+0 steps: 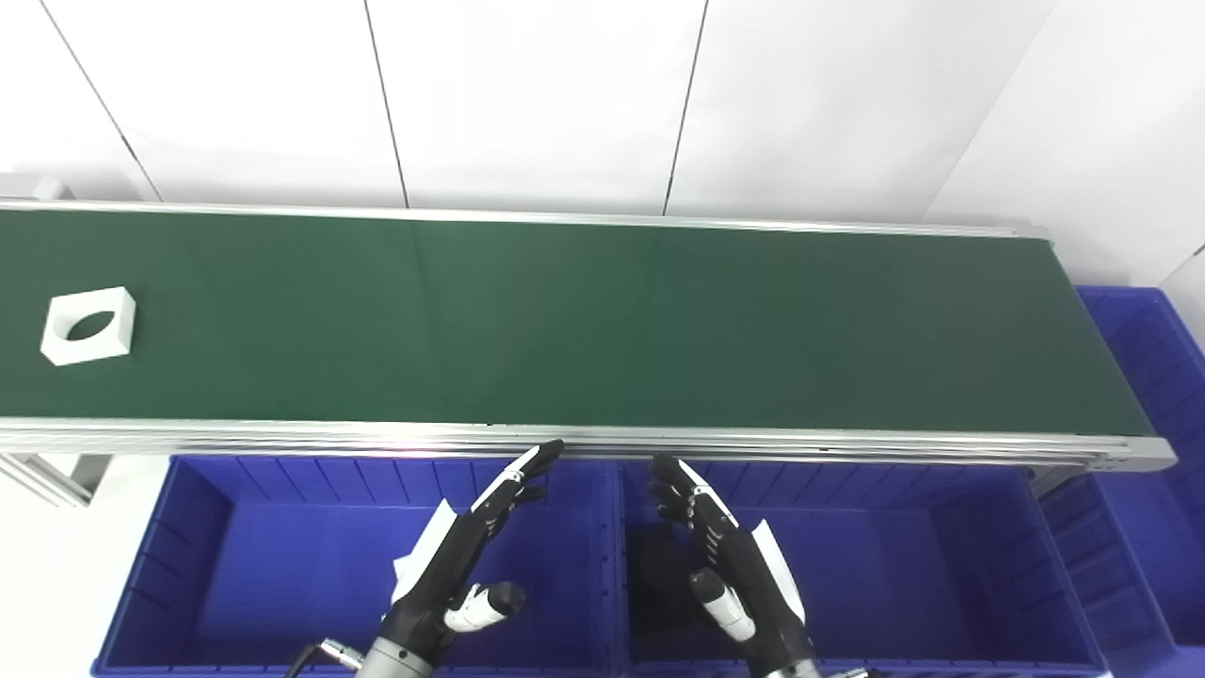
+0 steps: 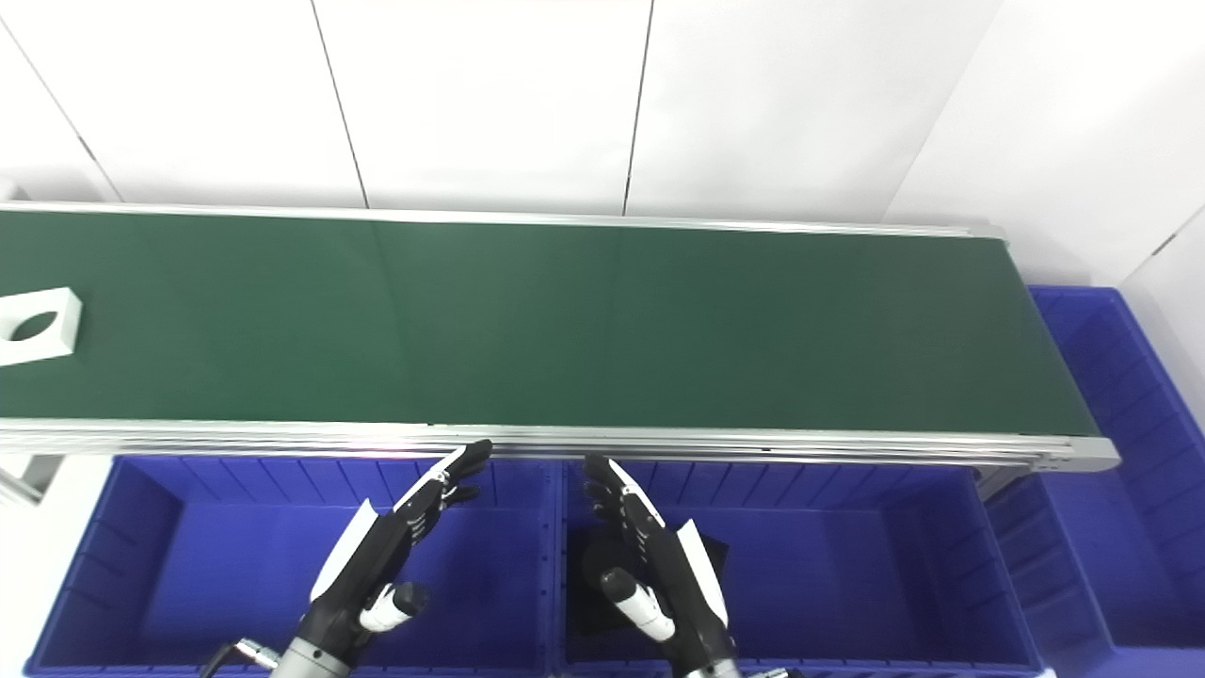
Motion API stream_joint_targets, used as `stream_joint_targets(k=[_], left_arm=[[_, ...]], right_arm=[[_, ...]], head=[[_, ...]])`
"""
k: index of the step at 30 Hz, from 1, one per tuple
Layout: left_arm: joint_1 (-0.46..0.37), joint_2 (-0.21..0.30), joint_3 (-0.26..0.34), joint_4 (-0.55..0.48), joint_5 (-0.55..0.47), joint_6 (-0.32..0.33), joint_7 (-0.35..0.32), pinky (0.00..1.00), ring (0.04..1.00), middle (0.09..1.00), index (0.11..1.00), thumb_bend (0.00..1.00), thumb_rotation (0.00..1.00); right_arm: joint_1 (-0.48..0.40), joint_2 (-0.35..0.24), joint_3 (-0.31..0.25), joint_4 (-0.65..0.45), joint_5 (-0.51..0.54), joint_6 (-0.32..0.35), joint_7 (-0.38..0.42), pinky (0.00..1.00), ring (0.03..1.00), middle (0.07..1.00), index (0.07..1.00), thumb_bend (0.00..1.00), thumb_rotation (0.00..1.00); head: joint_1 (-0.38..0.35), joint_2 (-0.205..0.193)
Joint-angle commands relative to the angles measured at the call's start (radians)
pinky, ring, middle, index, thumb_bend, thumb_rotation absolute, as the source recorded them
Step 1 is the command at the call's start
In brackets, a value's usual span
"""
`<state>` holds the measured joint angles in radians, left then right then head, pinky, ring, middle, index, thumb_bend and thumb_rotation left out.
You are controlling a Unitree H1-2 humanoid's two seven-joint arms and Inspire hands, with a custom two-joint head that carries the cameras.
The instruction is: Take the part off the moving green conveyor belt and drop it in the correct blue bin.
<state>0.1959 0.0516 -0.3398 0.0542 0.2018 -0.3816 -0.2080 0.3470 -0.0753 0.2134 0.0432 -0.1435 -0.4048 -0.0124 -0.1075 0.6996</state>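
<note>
The white part (image 1: 88, 326), a squarish block with a round hole through it, lies flat on the green conveyor belt (image 1: 584, 320) at its far left end, well apart from both hands. Nothing touches it, so the pick has not begun; by the look of things, the whole task is still ahead.

Below the belt's near rail sit two blue bins side by side: the left bin (image 1: 198, 546) and the right bin (image 1: 941, 565). A third blue bin (image 1: 1144, 377) stands past the belt's right end. The right bin holds something dark near its left wall, partly hidden behind the right hand, and something white shows behind the left hand in the left bin; what either thing is cannot be told.

The left hand (image 1: 471, 546) and the right hand (image 1: 720, 551) hover over the bins, just short of the belt's near rail, palms turned toward each other. Both have their fingers (image 1: 527, 466) stretched out and apart, holding nothing.

Left to do, judging from this: wait for the part to ride within reach, grasp it, and release it into the matching bin. Which bin is correct cannot be settled from these views.
</note>
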Motion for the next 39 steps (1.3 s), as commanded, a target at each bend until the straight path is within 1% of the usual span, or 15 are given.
stream_joint_targets(k=[1,2,3,6,7,8,12,16,22,31,33,34,35,38,39], left_arm=[[-0.010,-0.010,-0.009,0.005,-0.005,-0.058,0.013,0.89,0.944,0.946,0.913,0.94,1.00],[-0.012,-0.013,-0.011,0.014,-0.003,-0.066,0.016,0.89,0.941,0.944,0.911,0.92,1.00],[-0.013,-0.017,-0.014,0.026,0.002,-0.073,0.021,0.88,0.937,0.942,0.911,0.90,1.00],[-0.016,-0.027,-0.022,0.054,0.022,-0.083,0.037,0.87,0.928,0.939,0.909,0.92,0.99],[-0.018,-0.029,-0.027,0.062,0.029,-0.085,0.044,0.86,0.926,0.938,0.910,0.92,0.99],[-0.019,-0.031,-0.031,0.068,0.033,-0.086,0.050,0.86,0.925,0.938,0.910,0.92,0.99],[-0.030,-0.036,-0.055,0.104,0.039,-0.088,0.079,0.85,0.922,0.938,0.909,0.91,0.98],[-0.042,-0.033,-0.085,0.129,0.037,-0.088,0.114,0.84,0.917,0.936,0.907,0.90,0.97],[-0.057,-0.021,-0.121,0.152,0.025,-0.088,0.156,0.84,0.912,0.933,0.903,0.90,0.95],[-0.066,-0.003,-0.145,0.169,0.009,-0.088,0.176,0.85,0.921,0.939,0.905,0.93,0.94],[-0.066,0.000,-0.148,0.175,0.006,-0.088,0.177,0.85,0.922,0.941,0.905,0.93,0.94],[-0.066,0.002,-0.150,0.179,0.003,-0.088,0.177,0.85,0.922,0.942,0.906,0.93,0.95],[-0.066,0.003,-0.152,0.182,0.001,-0.088,0.177,0.85,0.923,0.943,0.907,0.93,0.95],[-0.069,0.002,-0.157,0.199,0.004,-0.088,0.188,0.85,0.919,0.940,0.902,0.94,0.95],[-0.070,0.002,-0.158,0.202,0.006,-0.088,0.192,0.84,0.915,0.936,0.898,0.94,0.94]], right_arm=[[-0.002,-0.007,-0.002,-0.007,0.010,-0.064,0.000,0.85,0.883,0.909,0.926,0.89,0.98],[-0.002,-0.013,-0.002,-0.003,0.013,-0.064,0.000,0.86,0.885,0.911,0.931,0.90,0.99],[-0.002,-0.021,-0.002,0.003,0.018,-0.065,-0.001,0.86,0.887,0.913,0.935,0.89,0.99],[-0.004,-0.039,-0.001,0.016,0.035,-0.065,-0.002,0.86,0.890,0.915,0.933,0.88,0.98],[-0.003,-0.044,-0.002,0.020,0.042,-0.065,-0.001,0.87,0.891,0.915,0.932,0.87,0.98],[-0.003,-0.048,-0.002,0.023,0.047,-0.065,0.000,0.87,0.891,0.915,0.932,0.87,0.98],[-0.005,-0.063,-0.004,0.039,0.061,-0.065,0.001,0.88,0.893,0.918,0.937,0.90,0.99],[-0.009,-0.071,-0.006,0.055,0.069,-0.065,0.002,0.88,0.895,0.921,0.941,0.90,0.99],[-0.012,-0.075,-0.008,0.067,0.076,-0.065,0.001,0.89,0.896,0.920,0.944,0.92,0.99],[-0.014,-0.074,-0.001,0.077,0.070,-0.065,-0.005,0.88,0.901,0.924,0.946,0.91,0.99],[-0.014,-0.073,0.000,0.081,0.069,-0.065,-0.006,0.89,0.902,0.925,0.945,0.92,0.99],[-0.014,-0.073,0.001,0.085,0.067,-0.065,-0.008,0.89,0.902,0.925,0.945,0.92,0.99],[-0.014,-0.073,0.001,0.087,0.066,-0.065,-0.010,0.89,0.901,0.924,0.944,0.93,0.99],[-0.023,-0.074,0.004,0.105,0.073,-0.065,-0.011,0.88,0.897,0.925,0.940,0.92,0.99],[-0.025,-0.074,0.003,0.109,0.076,-0.065,-0.010,0.88,0.894,0.921,0.936,0.92,0.98]], head=[[0.049,-0.018],[0.049,-0.018],[0.076,-0.031],[0.101,-0.045],[0.118,-0.058],[0.118,-0.058],[0.158,-0.096],[0.177,-0.112],[0.183,-0.116],[0.181,-0.131],[0.181,-0.148],[0.175,-0.163],[0.175,-0.163],[0.177,-0.193],[0.177,-0.193]])
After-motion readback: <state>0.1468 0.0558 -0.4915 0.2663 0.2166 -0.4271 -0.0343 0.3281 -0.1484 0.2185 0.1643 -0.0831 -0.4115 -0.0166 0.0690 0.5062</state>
